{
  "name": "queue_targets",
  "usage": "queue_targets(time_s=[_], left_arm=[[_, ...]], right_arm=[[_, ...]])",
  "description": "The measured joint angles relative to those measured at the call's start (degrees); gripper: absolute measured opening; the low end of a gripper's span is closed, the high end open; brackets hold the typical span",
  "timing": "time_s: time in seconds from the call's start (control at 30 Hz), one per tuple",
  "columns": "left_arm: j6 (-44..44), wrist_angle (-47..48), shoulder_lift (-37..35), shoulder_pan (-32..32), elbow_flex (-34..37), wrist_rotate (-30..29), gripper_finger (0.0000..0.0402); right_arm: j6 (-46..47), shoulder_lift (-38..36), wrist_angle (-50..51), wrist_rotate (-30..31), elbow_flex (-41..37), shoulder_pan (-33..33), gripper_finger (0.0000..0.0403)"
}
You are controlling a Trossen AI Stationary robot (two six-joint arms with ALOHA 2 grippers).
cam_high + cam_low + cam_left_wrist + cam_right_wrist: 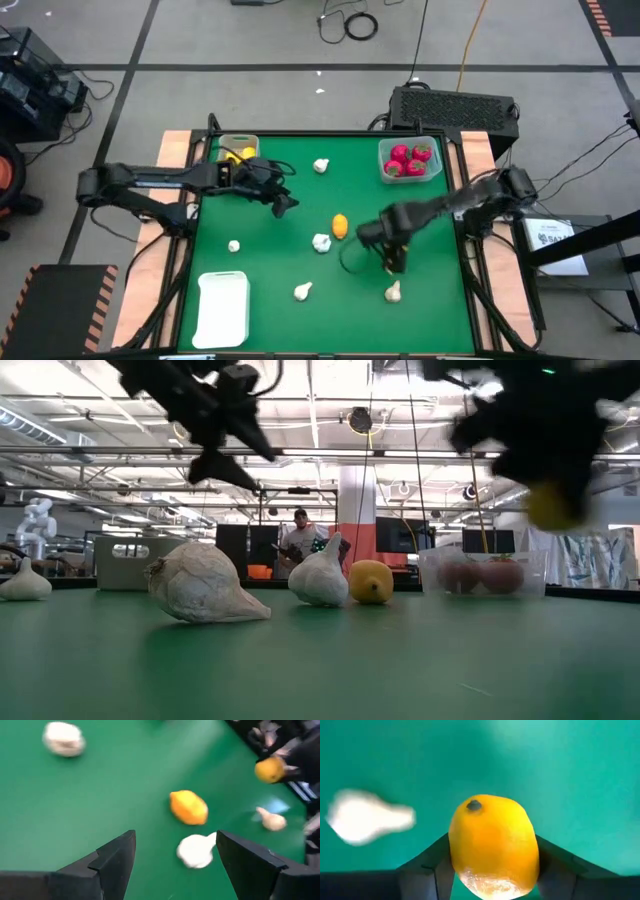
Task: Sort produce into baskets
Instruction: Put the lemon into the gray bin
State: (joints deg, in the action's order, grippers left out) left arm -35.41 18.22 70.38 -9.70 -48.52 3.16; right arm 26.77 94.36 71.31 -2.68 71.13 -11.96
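Note:
My right gripper (392,262) is shut on a yellow-orange oval fruit (492,845) above the green table, right of centre; the fruit also shows in the low view (550,505). My left gripper (285,204) is open and empty, above the table left of centre. Beyond its fingers in the left wrist view (175,855), a second yellow-orange fruit (189,807) and a whitish garlic bulb (196,851) lie on the table. The grey-white basket (238,148) holds yellow fruits. The clear basket (410,160) holds red fruits. The white tray (222,308) is at the near left. My right gripper pinches the yellow-orange fruit's two opposite sides (462,855) between its two fingers (425,862). The fingers point down from above. The fruit's end with the dark spot (473,806) faces up and outward. The fruit is lifted clear of the table.
Garlic bulbs lie scattered on the table: far middle (321,166), left (234,245), near middle (302,291), and just below my right gripper (393,292). One lies by the loose yellow fruit (340,226). A person stands in the room far behind the table (300,535).

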Motion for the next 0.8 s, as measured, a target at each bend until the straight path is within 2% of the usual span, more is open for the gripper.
queue_targets(time_s=[0.1, 0.17, 0.3, 0.4, 0.57, 0.8], left_arm=[[-0.55, 9.65, -5.21, 0.35, 0.02, -5.56, 0.0283], [-2.02, 15.8, -8.51, 0.75, 0.01, -10.75, 0.0283], [-7.42, 29.85, -13.93, 1.36, 0.03, -20.82, 0.0283], [-13.53, 39.85, -16.51, 1.59, 0.03, -25.42, 0.0283], [-20.66, 52.1, -17.82, 0.84, 0.05, -25.81, 0.0283], [-20.9, 57.75, -17.73, -0.4, 0.07, -23.52, 0.0283]], right_arm=[[-4.83, -0.22, -6.82, 4.26, 5.85, 5.92, 0.0217], [-7.98, -0.16, -14.85, 4.68, 8.59, 10.03, 0.0217], [-12.16, 2.32, -34.77, 2.92, 11.45, 17.42, 0.0213], [-13.82, 6.42, -48.57, -1.82, 13.16, 21.94, 0.0209], [-13.91, 17.33, -63.79, -5.85, 21.54, 26.44, 0.0208], [-11.45, 38.07, -62.19, -6.71, 49.5, 28.91, 0.0208]])
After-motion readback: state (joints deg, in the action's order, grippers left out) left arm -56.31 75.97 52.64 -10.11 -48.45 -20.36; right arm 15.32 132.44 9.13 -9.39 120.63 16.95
